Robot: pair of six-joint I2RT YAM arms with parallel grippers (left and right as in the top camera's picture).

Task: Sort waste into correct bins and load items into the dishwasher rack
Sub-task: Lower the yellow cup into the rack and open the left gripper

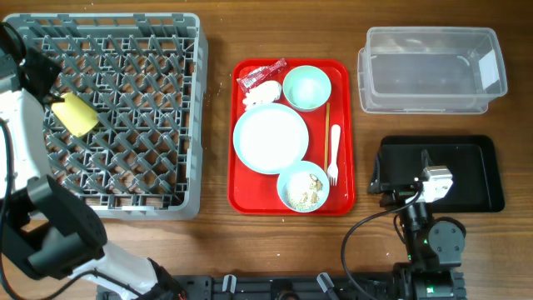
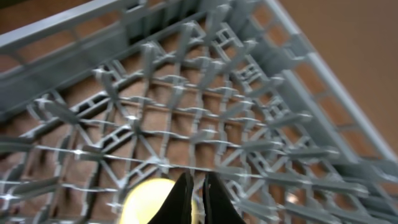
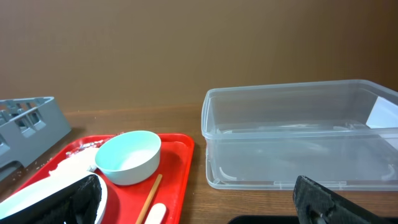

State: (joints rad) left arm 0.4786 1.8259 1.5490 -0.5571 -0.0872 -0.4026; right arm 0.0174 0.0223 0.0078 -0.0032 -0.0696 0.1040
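- Wooden tabletop (image 1: 216, 33) filled the overhead view, with the dishwasher rack (image 1: 193, 108) on the left and the flat red tray (image 1: 237, 200) in the middle.
- The small yellow cup (image 1: 75, 114) was above the rack's pegs, on the left half.
- In the left wrist view the left gripper (image 2: 198, 185) had its fingers nearly together with a sliver of yellow between them, so it looked pinched on the cup's wall (the blur left some doubt).
- The right gripper (image 3: 202, 202) hung over the black tray (image 1: 487, 175) with its fingers spread wide and nothing between them.
- The clear tub (image 1: 366, 83) held nothing either.
- Judged from this, the work had barely begun: only the cup had reached the rack, and it was not yet let go.
- Left on the red tray were:
  - the pale blue plate (image 1: 271, 137)
  - the light green bowl (image 1: 306, 87)
  - the pale blue bowl (image 1: 302, 187), with the food scraps (image 1: 304, 196) in it
  - the white fork (image 1: 334, 154)
  - the chopsticks (image 1: 326, 125)
  - the red wrapper (image 1: 260, 75)
  - the napkin (image 1: 262, 92)
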